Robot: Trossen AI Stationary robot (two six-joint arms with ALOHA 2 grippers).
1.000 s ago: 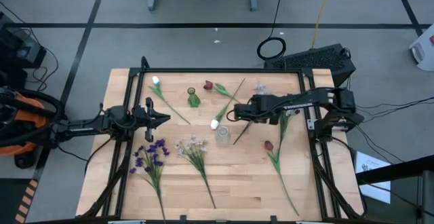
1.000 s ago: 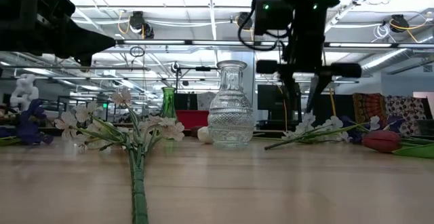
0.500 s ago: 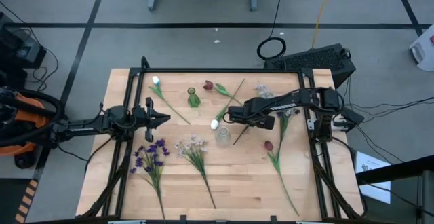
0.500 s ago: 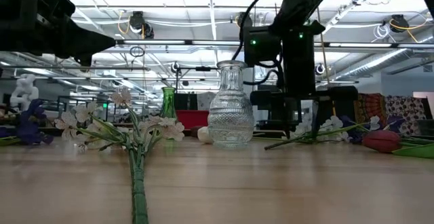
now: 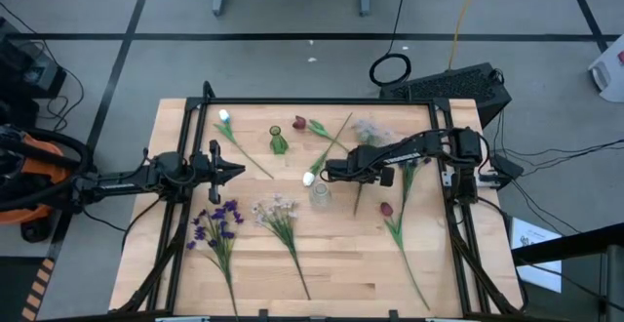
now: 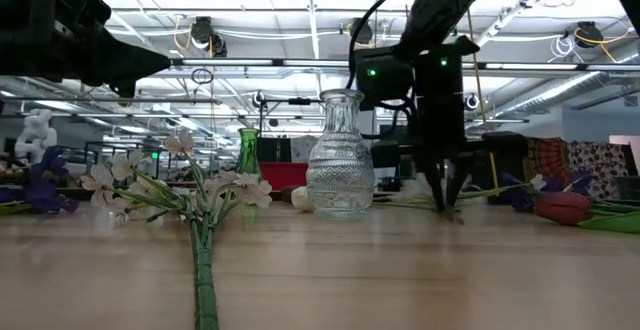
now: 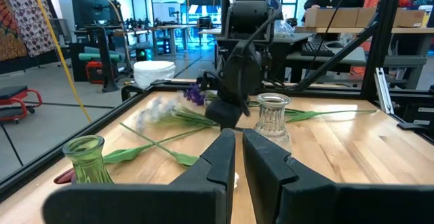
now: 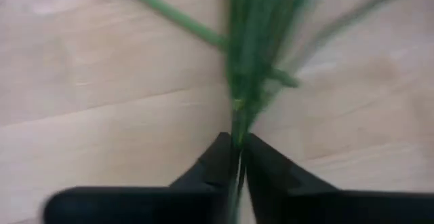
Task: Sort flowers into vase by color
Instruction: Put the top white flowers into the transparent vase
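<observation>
Grey concrete floor surrounds a pale wooden table [image 5: 331,263] framed by black rails. At 9 o'clock of the table the left gripper [image 5: 237,171] waits above the boards, its dark fingers [image 7: 224,157] drawn close together with only a thin slit between them and nothing in it. Toward 7 o'clock lie the purple cluster flowers [image 5: 216,221] on green stems, and beside them, near 6 o'clock, a pale white-lilac blossom spray [image 5: 277,210] with its stem pointing to the near edge. At 11 o'clock rests a white tulip bud [image 5: 224,116] on a long stem, next to a small green glass vase [image 5: 278,140] standing upright. A dark red tulip bud [image 5: 299,123] lies at 12 o'clock. Close to the table's centre stands a clear cut-glass vase [image 5: 320,195], with another white bud [image 5: 308,178] just beside it. The right gripper [image 5: 331,169] hangs just beyond the clear vase, pinched tight on the thin green stem [image 8: 239,125] of a pale lilac spray [image 5: 369,130] whose blossoms sit toward 1 o'clock. At 4 o'clock lies a second dark red tulip [image 5: 386,209].
</observation>
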